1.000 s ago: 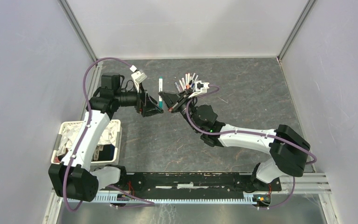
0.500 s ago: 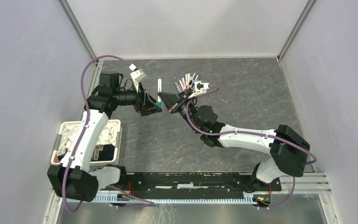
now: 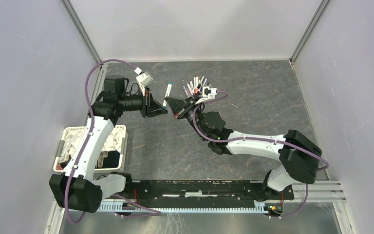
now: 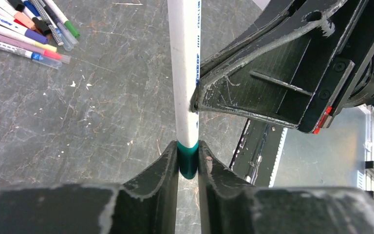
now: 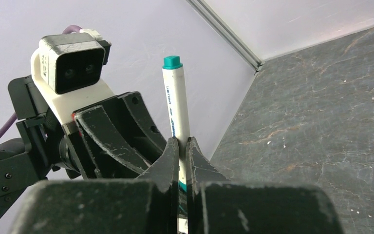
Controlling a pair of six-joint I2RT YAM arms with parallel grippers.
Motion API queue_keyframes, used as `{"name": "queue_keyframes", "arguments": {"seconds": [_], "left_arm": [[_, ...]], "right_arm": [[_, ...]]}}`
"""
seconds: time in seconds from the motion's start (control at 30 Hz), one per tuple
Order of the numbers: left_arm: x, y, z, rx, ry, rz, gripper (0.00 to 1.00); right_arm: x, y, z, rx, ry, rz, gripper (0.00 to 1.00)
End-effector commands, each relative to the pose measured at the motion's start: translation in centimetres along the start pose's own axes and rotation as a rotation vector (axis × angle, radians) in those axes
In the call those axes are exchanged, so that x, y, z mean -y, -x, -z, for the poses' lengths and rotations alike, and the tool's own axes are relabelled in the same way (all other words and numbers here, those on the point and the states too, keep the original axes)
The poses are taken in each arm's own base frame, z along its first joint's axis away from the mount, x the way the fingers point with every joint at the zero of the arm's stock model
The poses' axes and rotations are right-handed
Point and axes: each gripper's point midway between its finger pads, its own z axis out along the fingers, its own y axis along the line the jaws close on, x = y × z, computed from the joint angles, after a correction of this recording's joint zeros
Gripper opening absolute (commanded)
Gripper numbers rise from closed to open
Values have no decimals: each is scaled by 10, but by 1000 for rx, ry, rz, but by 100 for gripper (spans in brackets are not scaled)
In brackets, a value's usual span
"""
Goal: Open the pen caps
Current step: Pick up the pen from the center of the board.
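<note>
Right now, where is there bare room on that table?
Free: the dark grey table's back right, between the heap of white marker pens and the right wall; the middle, between the white basket and the right arm. Crowded: back centre, where the left tool and right tool pinch one teal-capped white pen.

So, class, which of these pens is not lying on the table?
The white pen with teal ends: the right gripper clamps its barrel and the left gripper pinches its teal cap, holding it up. The other pens lie fanned on the table.
</note>
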Motion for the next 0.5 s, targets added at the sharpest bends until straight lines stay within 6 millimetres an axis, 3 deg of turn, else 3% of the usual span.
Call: {"name": "queue_keyframes", "arguments": {"seconds": [0.0,0.13,0.27,0.47], "left_arm": [[-6,8,1,34,37,-42,21],[-8,0,2,11,44,-74,8],[-20,-15,5,-46,98,-134,4],[-42,-54,15,-211,184,-295,2]], "right_arm": [[-32,8,1,32,88,-53,0],[-28,8,2,24,70,-42,0],[-23,11,4,-31,34,16,3],[0,17,16,-317,101,48,40]]}}
